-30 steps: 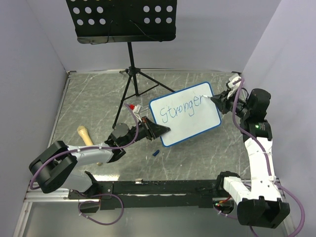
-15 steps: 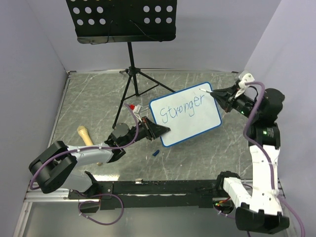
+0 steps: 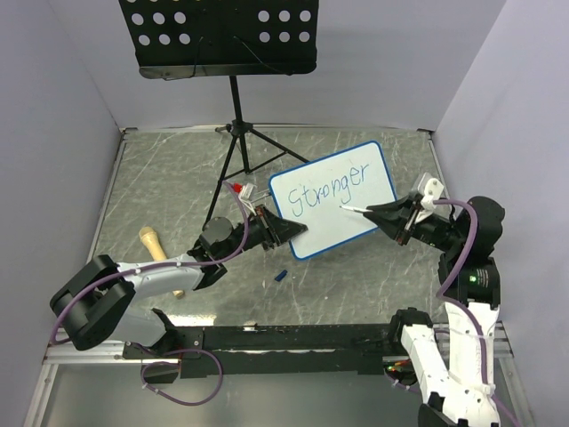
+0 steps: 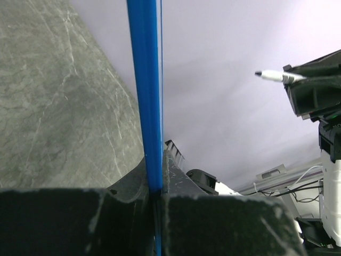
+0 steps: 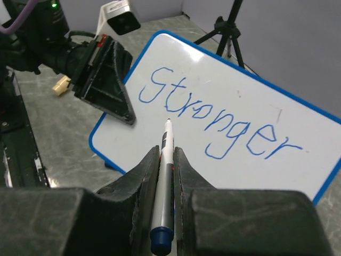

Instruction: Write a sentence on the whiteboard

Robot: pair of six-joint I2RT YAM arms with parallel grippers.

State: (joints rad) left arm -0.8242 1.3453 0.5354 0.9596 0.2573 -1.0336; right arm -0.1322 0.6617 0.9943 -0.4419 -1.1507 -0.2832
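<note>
"Right gripper [image 3: 378,213], where is it now?"
"Clamped on the marker [image 3: 354,210]. It has swung from the far end of the sentence [image 3: 331,190] to just below its middle letters, with the tip clear of the whiteboard [image 3: 324,238]."
"And the board?"
"It's tilted up, its left edge still pinched tight in the left gripper [image 3: 293,232]. It reads only 'Stronger', as before."

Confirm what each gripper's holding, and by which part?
Left gripper clamps the whiteboard by the frame on its short edge nearest that arm. Right gripper pinches a marker around its barrel, tip sticking out toward the board.
</note>
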